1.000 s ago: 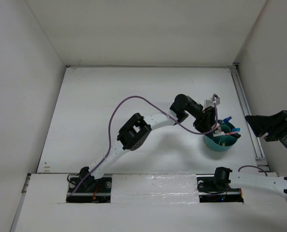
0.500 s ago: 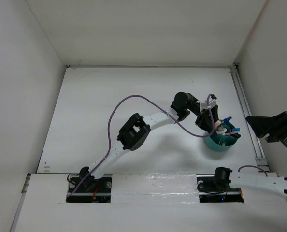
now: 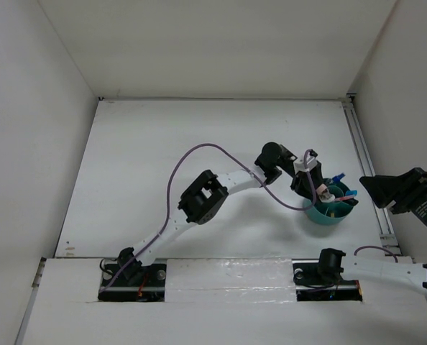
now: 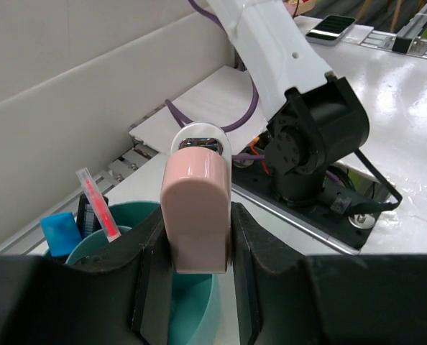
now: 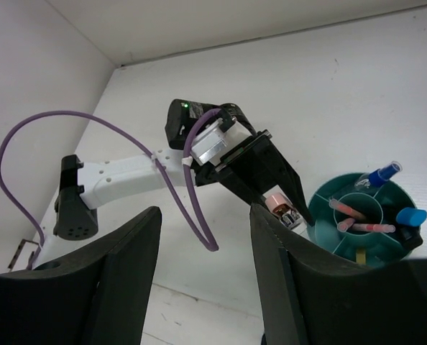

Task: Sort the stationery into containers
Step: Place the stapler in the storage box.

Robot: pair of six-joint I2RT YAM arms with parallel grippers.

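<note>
One round teal cup (image 3: 321,218) stands toward the right of the table (image 3: 163,158). In its compartments are one clear bottle with a blue cap (image 5: 381,175), two pink sticks (image 5: 349,209) and one blue-tipped highlighter (image 5: 410,216). At its rim, the left gripper (image 4: 196,237) clamps a single pink-and-white object upright between its two fingers, the object's top clear of the fingertips. Well apart to the right, the right gripper (image 5: 199,223) hangs with jaws spread, holding nothing.

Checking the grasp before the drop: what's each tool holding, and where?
The left tool pinches the pink-and-white object by its two sides, at its lower half. The right tool holds nothing.
</note>
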